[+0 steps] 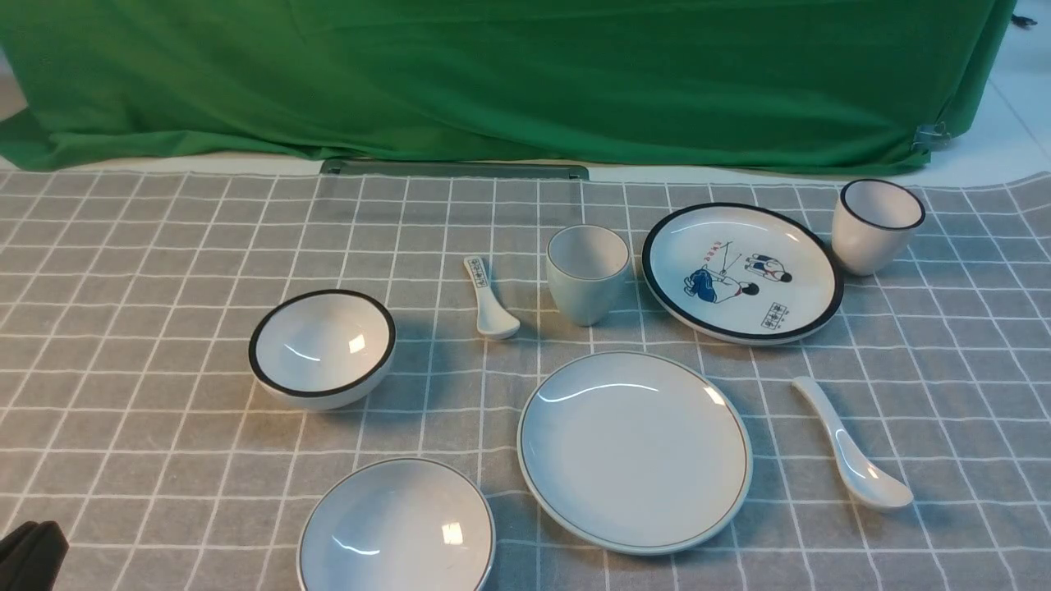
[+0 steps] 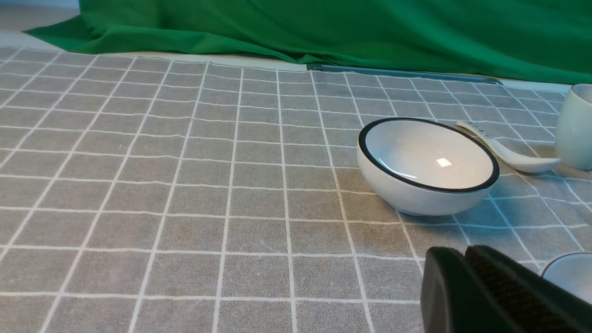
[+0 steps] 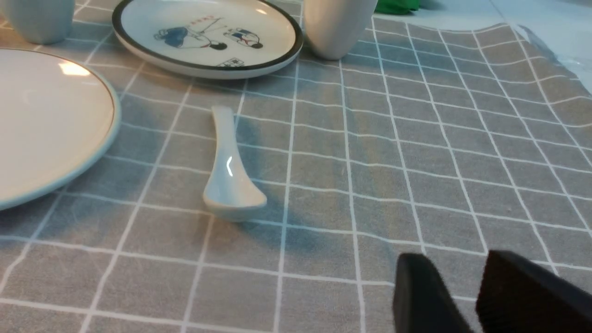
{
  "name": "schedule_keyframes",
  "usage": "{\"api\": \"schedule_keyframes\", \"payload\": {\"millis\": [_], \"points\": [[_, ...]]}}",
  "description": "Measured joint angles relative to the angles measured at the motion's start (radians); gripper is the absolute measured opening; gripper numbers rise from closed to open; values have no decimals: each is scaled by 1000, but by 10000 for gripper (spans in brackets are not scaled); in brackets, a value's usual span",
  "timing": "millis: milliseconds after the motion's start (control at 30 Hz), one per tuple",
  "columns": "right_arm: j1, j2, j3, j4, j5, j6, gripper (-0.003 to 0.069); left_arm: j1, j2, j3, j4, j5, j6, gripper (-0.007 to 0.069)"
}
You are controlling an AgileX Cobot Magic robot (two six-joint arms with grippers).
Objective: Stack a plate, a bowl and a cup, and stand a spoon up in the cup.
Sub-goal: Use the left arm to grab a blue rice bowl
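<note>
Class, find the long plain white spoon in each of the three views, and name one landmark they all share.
Front view: the spoon lies right of the plate, scoop toward the robot.
Left wrist view: not in it; only the shorter printed spoon shows.
Right wrist view: the spoon lies beside the plate, scoop toward the camera.
Shared landmark: the cup, visible in all three.

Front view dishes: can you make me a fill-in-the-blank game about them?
1. The plate with cartoon figures has a ____ rim.
2. The longer spoon lies to the ____ of the plain plate.
3. The backdrop cloth behind the table is ____.
4. Altogether, ____ spoons lie on the checked tablecloth.

Missing words: black; right; green; two.
</note>
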Motion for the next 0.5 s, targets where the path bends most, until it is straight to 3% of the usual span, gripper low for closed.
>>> {"api": "schedule_keyframes", "payload": {"millis": [200, 333, 500], "points": [[0, 0, 0, 0, 0, 0, 239, 0, 0, 0, 30, -20, 0, 17], [0, 0, 0, 0, 0, 0, 239, 0, 0, 0, -124, -216, -19, 17], [0, 0, 0, 0, -5, 0, 239, 0, 0, 0, -220, -419, -44, 17]]}}
